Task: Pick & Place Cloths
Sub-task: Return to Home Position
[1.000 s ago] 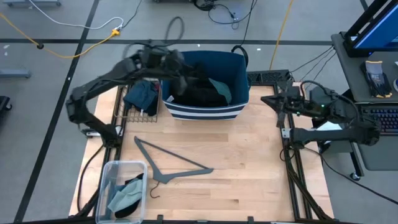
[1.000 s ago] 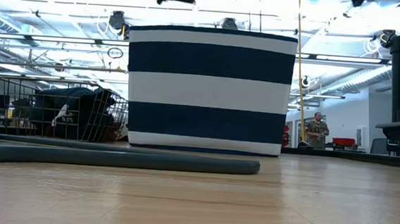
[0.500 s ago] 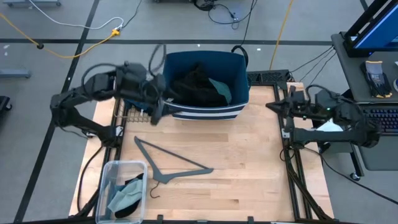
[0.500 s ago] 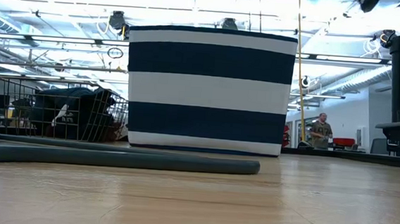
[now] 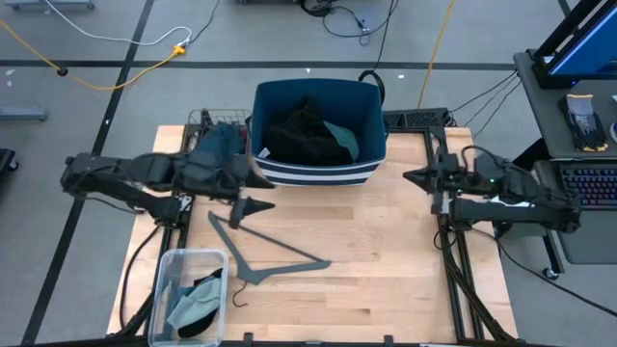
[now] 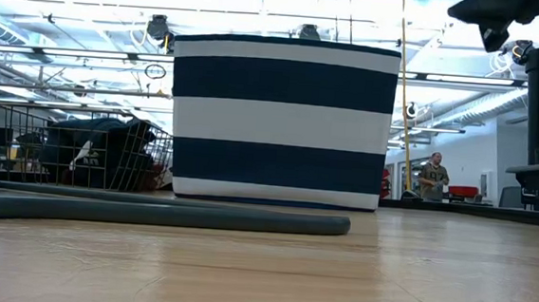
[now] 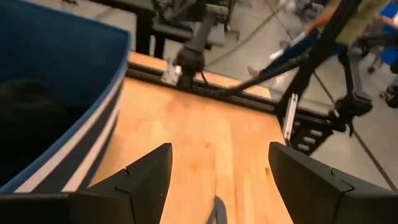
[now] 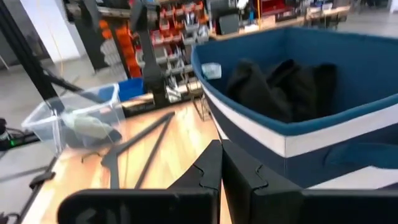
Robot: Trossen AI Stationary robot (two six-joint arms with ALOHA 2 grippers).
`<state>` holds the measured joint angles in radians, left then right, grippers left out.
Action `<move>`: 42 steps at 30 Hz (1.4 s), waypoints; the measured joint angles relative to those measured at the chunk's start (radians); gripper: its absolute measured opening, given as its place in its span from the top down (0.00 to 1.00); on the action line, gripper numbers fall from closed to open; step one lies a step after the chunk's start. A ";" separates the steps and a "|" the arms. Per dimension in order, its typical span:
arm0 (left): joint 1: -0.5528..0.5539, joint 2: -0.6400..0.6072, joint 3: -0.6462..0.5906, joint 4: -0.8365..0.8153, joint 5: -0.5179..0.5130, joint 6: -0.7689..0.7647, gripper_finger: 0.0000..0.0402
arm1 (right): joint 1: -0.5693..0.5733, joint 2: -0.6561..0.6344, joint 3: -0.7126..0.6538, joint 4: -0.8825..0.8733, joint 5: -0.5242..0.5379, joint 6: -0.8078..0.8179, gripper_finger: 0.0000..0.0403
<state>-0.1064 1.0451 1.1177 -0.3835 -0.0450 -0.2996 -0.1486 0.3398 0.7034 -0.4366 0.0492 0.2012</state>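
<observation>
Both claws are empty: the left claw (image 5: 256,194), spread open, has pulled back from the bin (image 5: 371,116) over the table (image 5: 386,251); the right claw (image 5: 410,177) waits closed. Cloths (image 5: 304,130) lie in the bin, so sorting looks done.

We see the whole table (image 5: 386,251) from straight overhead, low view level at tabletop, hanger (image 6: 151,212) close before us, striped bin (image 6: 281,123) beyond, overhead and right wrist share its black cloth (image 5: 304,130)
</observation>
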 joint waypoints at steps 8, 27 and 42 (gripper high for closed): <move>-0.083 -0.331 -0.284 0.055 -0.145 0.000 0.33 | 0.000 -0.141 -0.009 -0.046 0.026 -0.005 1.00; -0.194 -0.848 -0.730 0.126 -0.248 0.001 0.33 | 0.000 -0.203 -0.223 -0.008 0.034 0.041 1.00; -0.194 -0.969 -0.869 0.177 -0.350 0.008 0.33 | 0.000 -0.285 -0.376 0.111 0.080 0.067 1.00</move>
<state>-0.3000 0.0761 0.2487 -0.2069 -0.3950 -0.2913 -0.1490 0.0550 0.3277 -0.3258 0.1288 0.2680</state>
